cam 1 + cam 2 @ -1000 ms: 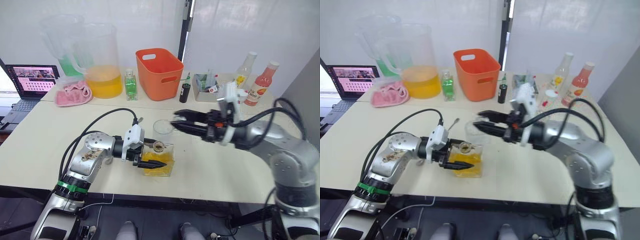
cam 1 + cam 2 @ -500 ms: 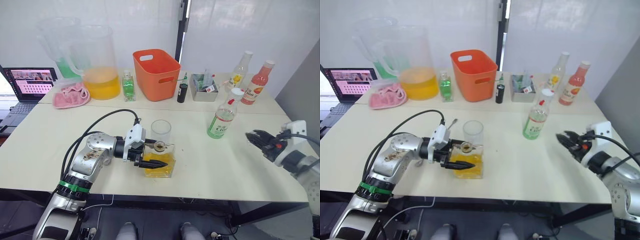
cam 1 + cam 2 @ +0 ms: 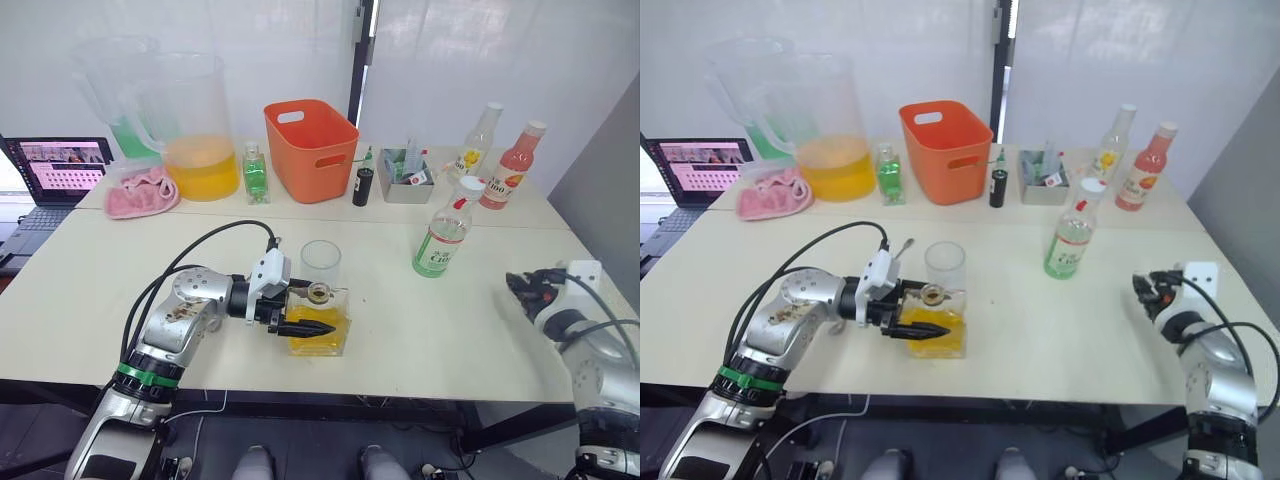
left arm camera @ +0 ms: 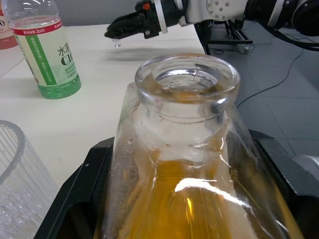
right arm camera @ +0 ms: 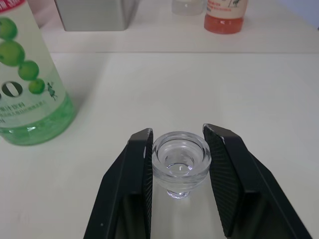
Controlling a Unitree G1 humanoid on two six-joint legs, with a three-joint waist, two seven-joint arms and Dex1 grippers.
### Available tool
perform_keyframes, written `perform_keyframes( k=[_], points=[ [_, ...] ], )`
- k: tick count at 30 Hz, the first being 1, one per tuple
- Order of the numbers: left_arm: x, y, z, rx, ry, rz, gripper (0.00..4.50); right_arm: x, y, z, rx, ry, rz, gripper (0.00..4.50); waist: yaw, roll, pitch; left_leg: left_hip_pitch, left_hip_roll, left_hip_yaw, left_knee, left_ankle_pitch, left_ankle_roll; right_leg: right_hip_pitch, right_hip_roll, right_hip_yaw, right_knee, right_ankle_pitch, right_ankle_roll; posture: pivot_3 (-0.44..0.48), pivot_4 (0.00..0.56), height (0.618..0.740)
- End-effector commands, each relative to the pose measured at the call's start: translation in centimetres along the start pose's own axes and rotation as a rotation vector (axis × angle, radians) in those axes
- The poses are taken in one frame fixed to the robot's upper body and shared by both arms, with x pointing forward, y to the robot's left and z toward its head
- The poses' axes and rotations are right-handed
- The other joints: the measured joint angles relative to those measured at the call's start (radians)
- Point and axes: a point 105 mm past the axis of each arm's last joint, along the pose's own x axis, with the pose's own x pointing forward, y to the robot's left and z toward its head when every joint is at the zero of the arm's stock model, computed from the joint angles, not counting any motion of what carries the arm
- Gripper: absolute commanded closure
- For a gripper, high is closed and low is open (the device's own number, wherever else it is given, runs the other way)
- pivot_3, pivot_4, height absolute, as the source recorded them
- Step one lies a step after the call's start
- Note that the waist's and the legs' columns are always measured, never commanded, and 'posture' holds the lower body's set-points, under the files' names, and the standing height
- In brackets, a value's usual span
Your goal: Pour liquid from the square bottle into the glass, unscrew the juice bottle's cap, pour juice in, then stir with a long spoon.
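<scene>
Square bottle [image 3: 320, 325] clamped in left claw [image 3: 300, 312], glass stopper [image 5: 180, 163] pinched in right claw [image 5: 180, 174].

Stands upright on counter [image 3: 90, 270], unstoppered, amber liquid in lower half, black fingers [image 3: 305, 328] closed on both sides. Glass [image 3: 321, 264] just behind it, upright. Juice bottle [image 3: 441, 238] farther right, well apart, white cap on. Right claw low over counter's right edge, well clear of juice bottle. Orange basket [image 3: 313, 146] along back of counter.

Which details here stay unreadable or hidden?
- Square bottle: part of body hidden by left gripper, head views.
- Long spoon: mostly behind the left gripper.
- Glass stopper in right gripper: too small in head views.
- Glass: cut off, left wrist view.
</scene>
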Motion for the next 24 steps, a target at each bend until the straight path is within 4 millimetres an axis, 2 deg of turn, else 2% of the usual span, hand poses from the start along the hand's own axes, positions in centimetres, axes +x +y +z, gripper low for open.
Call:
perform_keyframes(
  k=[1,5,10,11,14,18,22,24],
  points=[
    [0.1,-0.3,0.8,0.025,-0.021,-0.008,1.66,-0.1,-0.1,0.6,-0.028,-0.045,-0.010,3.44,-0.002,0.000,0.000,0.000,0.000,0.000,0.000,0.000,0.000,0.000,0.000,0.000,0.000,0.000,0.000,0.000,0.150,0.717],
    [0.2,-0.3,1.0,0.025,-0.041,-0.002,1.66,-0.2,-0.1,-0.7,-0.018,-0.027,-0.017,3.44,-0.004,0.000,0.000,0.001,0.000,0.000,0.000,0.000,0.000,0.001,0.000,0.000,0.000,0.000,0.000,0.000,0.150,0.717],
    [0.2,-0.3,1.0,0.028,-0.037,-0.002,1.66,-0.3,-0.1,-0.9,-0.010,-0.030,-0.010,3.44,-0.004,0.000,0.000,0.002,0.000,0.000,0.000,0.000,0.000,0.002,0.000,0.000,0.000,0.000,0.000,0.000,0.150,0.717],
    [0.2,-0.3,1.0,0.028,-0.036,-0.002,1.66,-0.3,-0.1,-0.8,-0.012,-0.030,-0.010,2.40,-0.004,0.000,0.000,0.002,0.000,0.000,0.000,0.000,0.000,0.002,0.000,0.000,0.000,0.000,0.000,0.000,0.150,0.717],
    [0.2,-0.4,1.1,0.027,-0.037,-0.004,1.66,-0.5,-0.2,-0.5,-0.018,-0.043,-0.009,1.41,-0.004,0.000,0.000,0.002,0.000,0.000,0.000,0.000,0.000,0.002,0.000,0.000,0.000,0.000,0.000,0.000,0.150,0.717],
    [0.3,-0.5,1.1,0.029,-0.040,-0.015,1.66,-0.8,-0.3,0.9,-0.049,-0.077,0.009,0.06,-0.004,0.000,0.000,0.002,0.000,0.000,0.000,0.000,0.000,0.002,0.000,0.000,0.000,0.000,0.000,0.000,0.150,0.717],
    [0.2,-0.6,1.1,0.021,-0.045,-0.015,1.66,-1.1,-0.3,3.0,-0.159,-0.115,0.021,0.00,-0.004,0.001,0.001,0.002,0.000,0.000,0.000,0.000,0.000,0.002,0.000,0.000,0.000,0.000,0.000,0.000,0.150,0.717],
    [0.2,-0.5,1.0,0.017,-0.047,-0.012,1.66,-1.3,0.6,5.0,-0.183,-0.145,0.088,0.00,-0.006,0.002,0.001,0.002,0.000,0.000,0.000,0.000,0.000,0.002,0.000,0.000,0.000,0.000,0.000,0.000,0.150,0.717]
  ],
)
